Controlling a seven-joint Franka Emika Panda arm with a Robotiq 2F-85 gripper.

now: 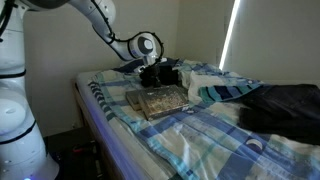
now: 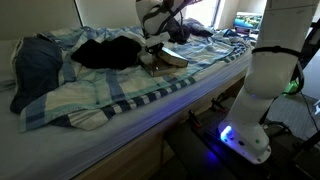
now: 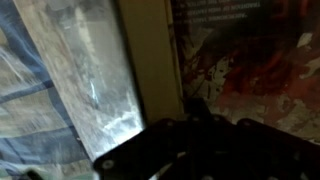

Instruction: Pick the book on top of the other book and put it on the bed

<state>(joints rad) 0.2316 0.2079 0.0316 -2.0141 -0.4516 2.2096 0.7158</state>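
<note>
Two stacked books lie on the bed (image 1: 210,135) with plaid bedding. One book has a dark mottled cover; it fills the right of the wrist view (image 3: 245,60). A tan page edge shows as a strip beside it (image 3: 150,50). In an exterior view the stack (image 2: 166,58) looks tilted, with pale page edges showing. My gripper (image 1: 155,74) is down at the far edge of the stack, also seen in an exterior view (image 2: 158,42). In the wrist view my gripper (image 3: 193,112) is a dark blur over the books' edge. Its jaws are not clear.
A dark blanket (image 1: 285,105) lies rumpled on the bed, also seen in an exterior view (image 2: 105,52). A dark bundle of cloth sits behind the books. A blue bundle (image 2: 35,65) lies at the bed's far end. The robot base (image 2: 251,141) stands beside the bed.
</note>
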